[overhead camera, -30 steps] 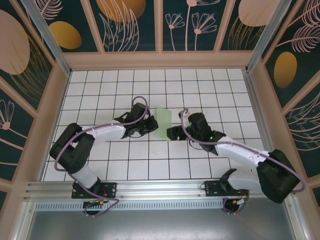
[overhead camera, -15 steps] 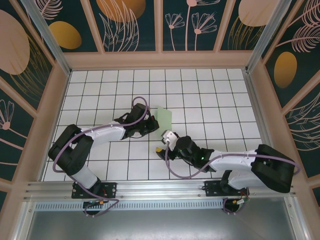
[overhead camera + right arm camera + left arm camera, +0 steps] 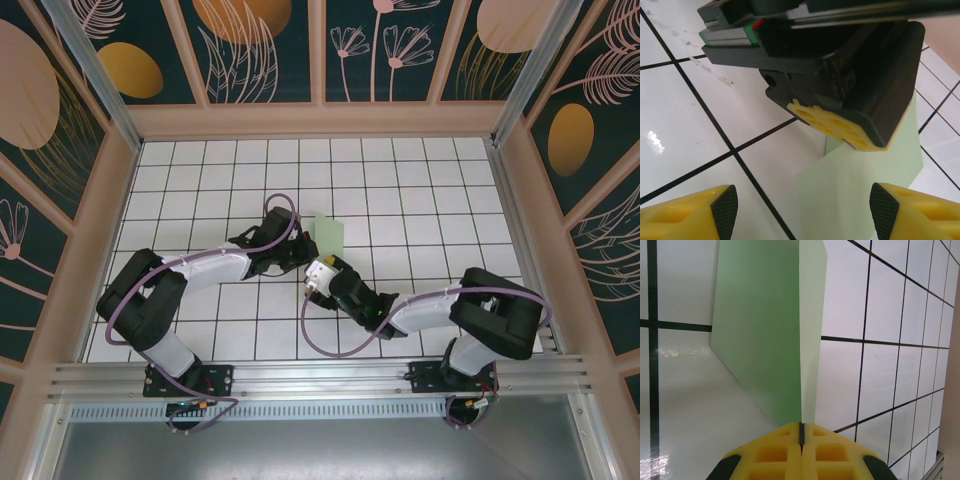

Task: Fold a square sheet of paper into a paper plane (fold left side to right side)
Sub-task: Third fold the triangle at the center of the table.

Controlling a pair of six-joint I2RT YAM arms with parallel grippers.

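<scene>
The right gripper (image 3: pixel 802 207), jaws apart and empty, has swung from the right of the square sheet of paper (image 3: pixel 760 340) to its near side, probably to take the free edge. Beyond it, the left gripper (image 3: pixel 801 442) stays clamped on the sheet, which stands half-folded on the tiles (image 3: pixel 685 405) mid-table. Count: 2 grippers, 1 sheet.

The table (image 3: pixel 420 190), a glossy white top ruled by dark lines into a grid of square tiles and fenced by a pale wooden rim (image 3: pixel 320 121), bears near its middle the creased, pale green square sheet of paper (image 3: pixel 330 232).
</scene>
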